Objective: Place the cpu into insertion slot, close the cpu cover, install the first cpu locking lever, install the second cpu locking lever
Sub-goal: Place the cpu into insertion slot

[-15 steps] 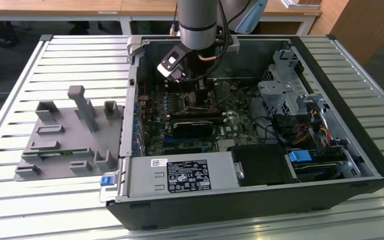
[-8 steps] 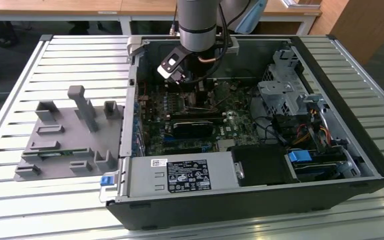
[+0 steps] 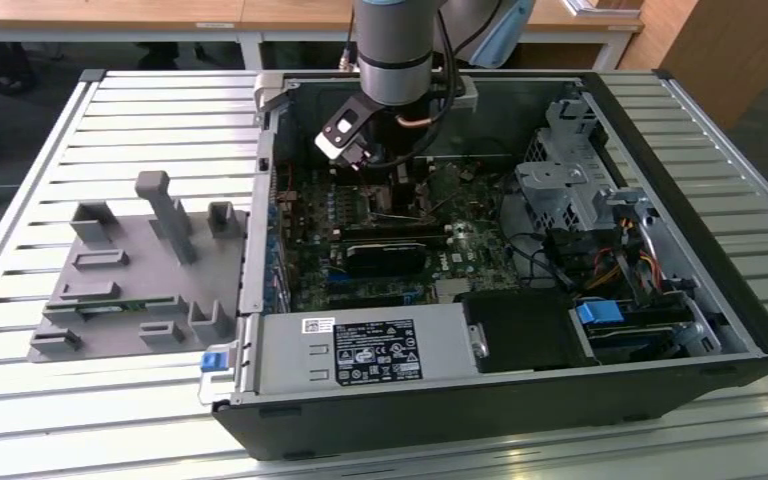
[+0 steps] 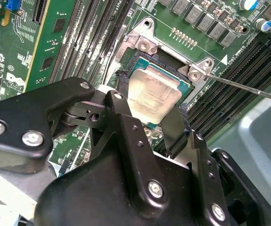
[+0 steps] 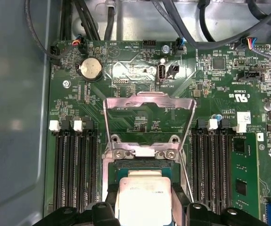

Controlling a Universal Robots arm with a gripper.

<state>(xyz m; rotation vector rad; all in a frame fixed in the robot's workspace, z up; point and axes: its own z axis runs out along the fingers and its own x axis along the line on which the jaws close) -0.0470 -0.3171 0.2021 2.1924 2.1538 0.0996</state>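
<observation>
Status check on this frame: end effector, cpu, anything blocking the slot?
End effector shut on cpu. Cpu over slot, seating unclear. Cover raised open. No obstruction seen over slot.

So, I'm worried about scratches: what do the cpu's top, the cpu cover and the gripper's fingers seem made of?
The cpu top looks like dull metal, pale silver-beige with soft glare. The cpu cover looks like thin sheet metal, silvery and reflective. The fingers look matte black, plastic or coated metal; I cannot tell which.
</observation>
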